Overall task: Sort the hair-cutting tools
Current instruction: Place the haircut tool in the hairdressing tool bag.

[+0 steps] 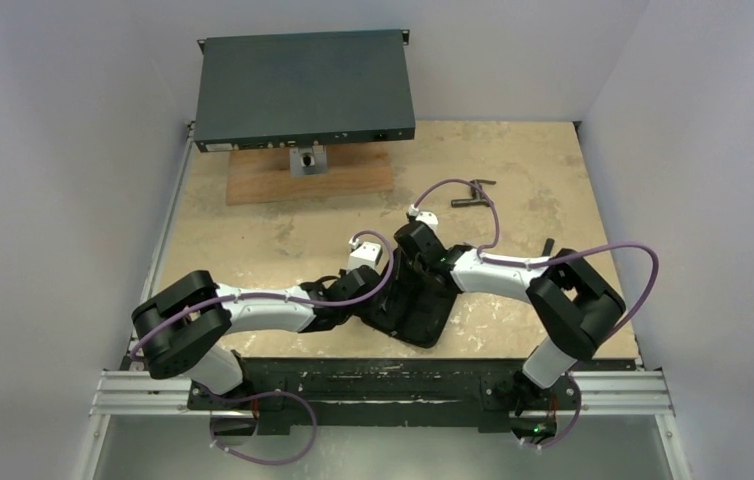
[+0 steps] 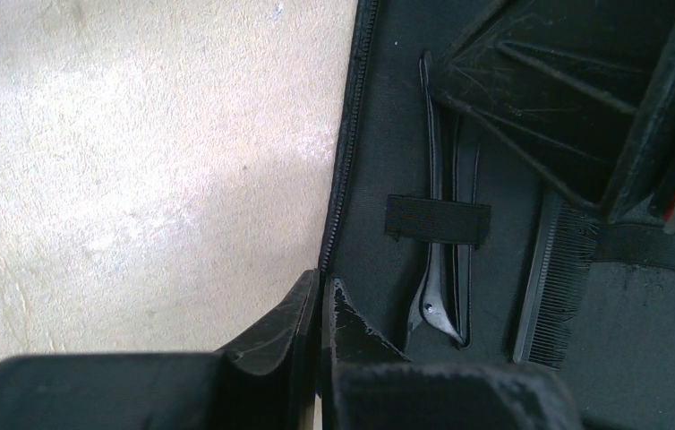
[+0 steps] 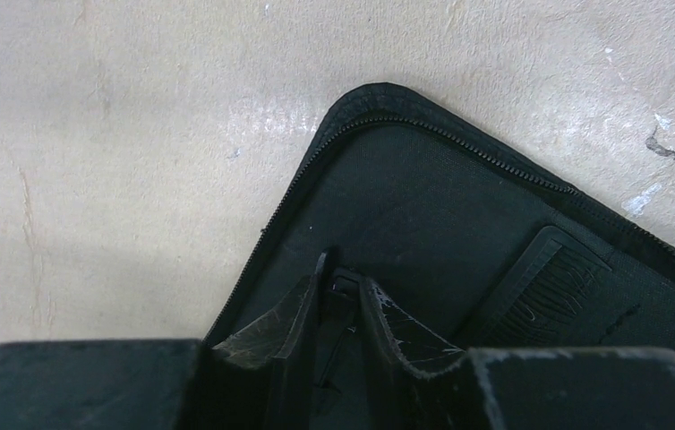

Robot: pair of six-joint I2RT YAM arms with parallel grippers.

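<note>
A black zip case lies open near the table's front, with both grippers over it. A thin black clip sits under an elastic strap inside the case. A slim black comb lies to its right. My left gripper is shut, its tips on the zipper edge; whether it pinches the edge I cannot tell. My right gripper is closing on the far end of the clip, and the comb lies beside it. The right fingers show in the left wrist view.
A flat dark device stands at the back on a wooden board. A dark T-shaped fitting lies on the tan table at the back right. White walls close in both sides.
</note>
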